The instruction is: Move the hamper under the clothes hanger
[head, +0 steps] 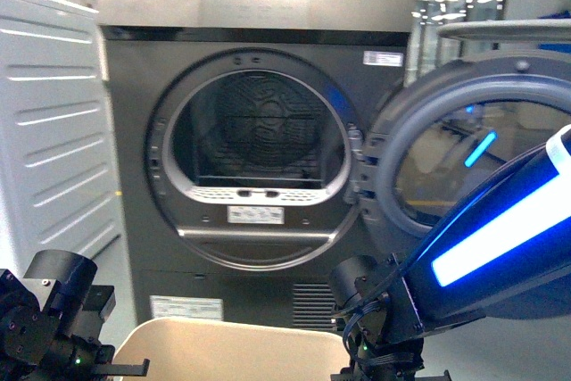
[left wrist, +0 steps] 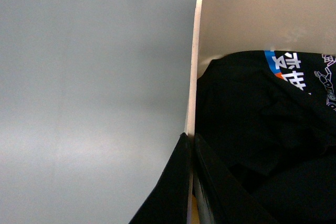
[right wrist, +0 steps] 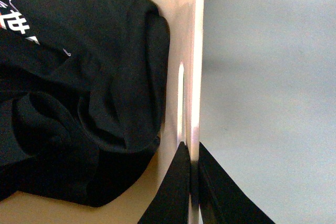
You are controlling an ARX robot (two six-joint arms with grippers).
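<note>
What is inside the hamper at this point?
A crumpled black shirt with white and blue print lies in the hamper, filling most of its floor. Some bare beige bottom shows beside it. Anything under the shirt is covered and cannot be seen.

The matte black, blocky left arm carries a tiny green light. The right arm wears a glossy dark blue shell with a glowing white strip edged in blue, then a black joint trailing thin black cables. The left gripper and right gripper each show flat black fingers tapering to points.
</note>
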